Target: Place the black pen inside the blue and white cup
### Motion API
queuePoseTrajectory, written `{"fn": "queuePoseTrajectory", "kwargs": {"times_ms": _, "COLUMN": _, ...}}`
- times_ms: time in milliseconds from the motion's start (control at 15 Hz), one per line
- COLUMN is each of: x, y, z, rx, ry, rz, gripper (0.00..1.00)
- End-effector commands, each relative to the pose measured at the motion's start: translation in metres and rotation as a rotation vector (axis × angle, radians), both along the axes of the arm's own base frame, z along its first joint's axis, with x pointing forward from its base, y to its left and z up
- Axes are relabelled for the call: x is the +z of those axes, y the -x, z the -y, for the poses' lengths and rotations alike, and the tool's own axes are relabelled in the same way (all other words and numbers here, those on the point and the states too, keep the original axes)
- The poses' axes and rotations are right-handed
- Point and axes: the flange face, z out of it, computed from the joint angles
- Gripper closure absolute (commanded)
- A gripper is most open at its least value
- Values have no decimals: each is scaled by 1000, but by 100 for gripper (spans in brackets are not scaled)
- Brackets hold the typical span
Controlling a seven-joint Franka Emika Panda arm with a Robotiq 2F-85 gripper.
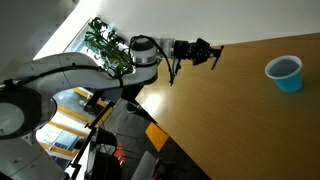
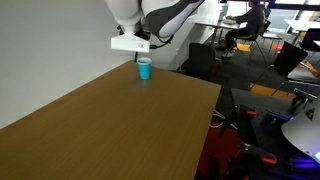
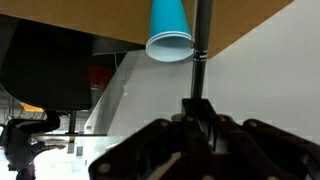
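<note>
1. Brown wood forms the table (image 2: 110, 120), which fills the lower left of an exterior view and the right half of an exterior view (image 1: 250, 125)
2. The blue and white cup (image 1: 285, 73) stands on that table at the far right of the frame. It is well apart from the gripper (image 1: 208, 52), which reaches in from the left at the upper middle
3. In an exterior view the same cup (image 2: 144, 68) sits in the upper middle of the frame, near the table's far edge. A white block (image 2: 130, 43) on the arm (image 2: 160, 15) is just above it
4. The wrist view is upside down, so the cup (image 3: 170, 30) hangs from the top edge at the upper middle. Its whitish rim points down the frame
5. The black pen (image 3: 198, 75) shows there as a thin upright line just right of the cup's rim. It runs from the top edge down into the gripper (image 3: 197, 104) at the lower middle. The pen does not touch the rim
6. The jaws are closed on the pen and clamp its lower end in the frame
7. In one of the exterior views the pen is too small to make out
8. A green plant (image 1: 100, 40) stands at the upper left behind the arm (image 1: 70, 75)
</note>
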Motion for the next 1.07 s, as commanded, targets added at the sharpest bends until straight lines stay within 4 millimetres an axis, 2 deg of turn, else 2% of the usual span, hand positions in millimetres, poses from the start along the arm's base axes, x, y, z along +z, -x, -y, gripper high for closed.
{"fn": "queuePoseTrajectory", "kwargs": {"times_ms": 0, "x": -2, "y": -22, "z": 11, "rx": -101, "ry": 67, "rz": 157, "gripper": 97}}
{"fn": "queuePoseTrajectory", "kwargs": {"times_ms": 267, "x": -7, "y": -32, "z": 31, "rx": -240, "ry": 141, "rz": 292, "gripper": 97}}
{"fn": "queuePoseTrajectory", "kwargs": {"times_ms": 533, "x": -10, "y": -33, "z": 53, "rx": -404, "ry": 238, "rz": 386, "gripper": 97}}
{"fn": "queuePoseTrajectory", "kwargs": {"times_ms": 667, "x": -12, "y": -31, "z": 63, "rx": -464, "ry": 281, "rz": 386, "gripper": 97}}
{"fn": "queuePoseTrajectory", "kwargs": {"times_ms": 1000, "x": -33, "y": -28, "z": 89, "rx": -457, "ry": 313, "rz": 279, "gripper": 97}}
